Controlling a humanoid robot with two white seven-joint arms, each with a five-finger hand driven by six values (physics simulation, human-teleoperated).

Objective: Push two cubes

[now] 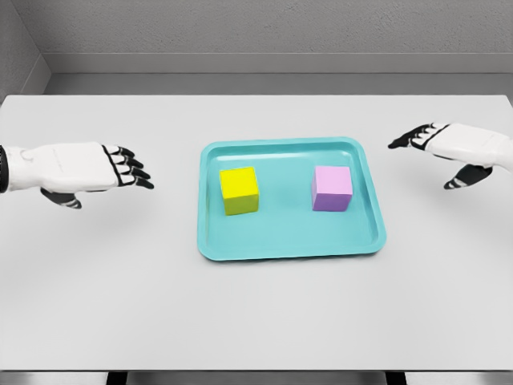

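A: Status: yellow cube is sitting in the left half of the teal tray, purple cube in the right half. Both are lying flat on the tray floor, well apart from each other, neither touching the rim. The tray is sitting mid-tabletop, a bit nearer the far edge.

B: Hands?

A: Left hand is hovering off the tray's left rim, fingers relaxed and pointing toward the tray, holding nothing. Right hand is hanging near the tray's far right corner, fingers loosely extended, also empty. Neither is touching the tray or a cube.

B: What's worrying you?

A: Three things. One: the rim. Both hands are starting outside the tray, so a low sideways sweep is likely catching the raised lip first and shoving the whole tray across the tabletop, cubes riding along.

B: So come in over the rim.

A: Yes, then drop. Two: contact height. Pushing near a cube's top edge is risking a tip rather than a slide.

B: Three?

A: Off-centre contact. Fingertips hitting a corner are going to spin the cube. And if both are pushed inward, they're heading for each other; too far and they're colliding or jamming against a rim.
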